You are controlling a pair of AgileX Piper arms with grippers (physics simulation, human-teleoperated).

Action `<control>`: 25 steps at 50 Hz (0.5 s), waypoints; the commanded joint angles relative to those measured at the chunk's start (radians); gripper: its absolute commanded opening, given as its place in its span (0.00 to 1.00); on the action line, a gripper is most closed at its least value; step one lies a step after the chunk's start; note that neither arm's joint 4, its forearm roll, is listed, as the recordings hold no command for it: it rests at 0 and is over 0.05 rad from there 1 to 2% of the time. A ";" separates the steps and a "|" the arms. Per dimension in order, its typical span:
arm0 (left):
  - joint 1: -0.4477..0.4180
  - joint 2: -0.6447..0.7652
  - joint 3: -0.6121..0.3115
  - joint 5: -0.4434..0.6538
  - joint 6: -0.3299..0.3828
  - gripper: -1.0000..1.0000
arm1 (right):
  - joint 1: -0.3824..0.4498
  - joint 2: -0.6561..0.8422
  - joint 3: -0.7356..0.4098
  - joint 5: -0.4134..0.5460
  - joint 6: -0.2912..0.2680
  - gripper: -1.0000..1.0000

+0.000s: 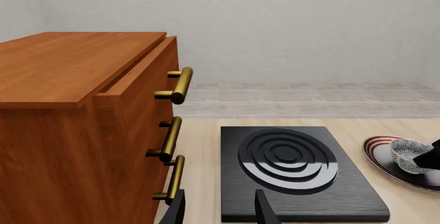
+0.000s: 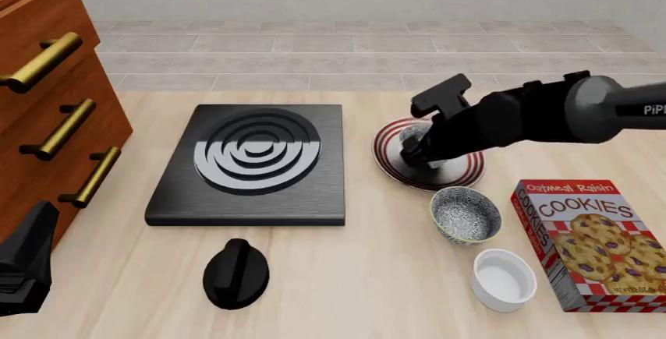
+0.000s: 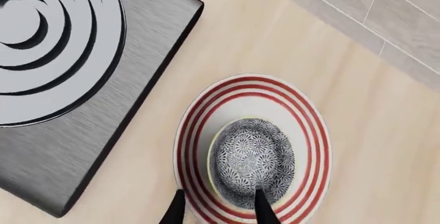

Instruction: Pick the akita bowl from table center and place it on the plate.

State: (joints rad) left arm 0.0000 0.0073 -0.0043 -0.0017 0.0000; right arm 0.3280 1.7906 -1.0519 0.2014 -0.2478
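The akita bowl point(image 3: 251, 159), speckled grey and white, sits upright on the red-striped plate point(image 3: 312, 126), a little off its middle. My right gripper point(image 3: 218, 211) is open, and its fingers straddle the bowl's near wall, one inside and one outside. In the front view the right gripper point(image 2: 422, 148) hangs over the plate point(image 2: 387, 160) and hides most of the akita bowl point(image 2: 414, 131). In the left wrist view the akita bowl point(image 1: 409, 154) and the plate point(image 1: 376, 145) show beyond the burner. My left gripper point(image 1: 220, 211) is open and holds nothing, low at the table's near left point(image 2: 26, 269).
A black square burner point(image 2: 255, 164) lies left of the plate, with a black knob point(image 2: 236, 273) in front of it. A second speckled bowl point(image 2: 465, 214), a white ramekin point(image 2: 504, 279) and a cookie box point(image 2: 588, 245) stand at the right. A wooden drawer cabinet point(image 2: 47, 105) fills the left side.
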 commanded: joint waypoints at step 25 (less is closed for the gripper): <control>0.000 0.000 0.000 0.000 0.000 1.00 | 0.116 -0.521 0.354 -0.117 0.105 1.00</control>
State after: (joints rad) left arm 0.0000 0.0073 -0.0043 -0.0017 0.0000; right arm 0.4013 1.4237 -0.8007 0.1183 -0.1844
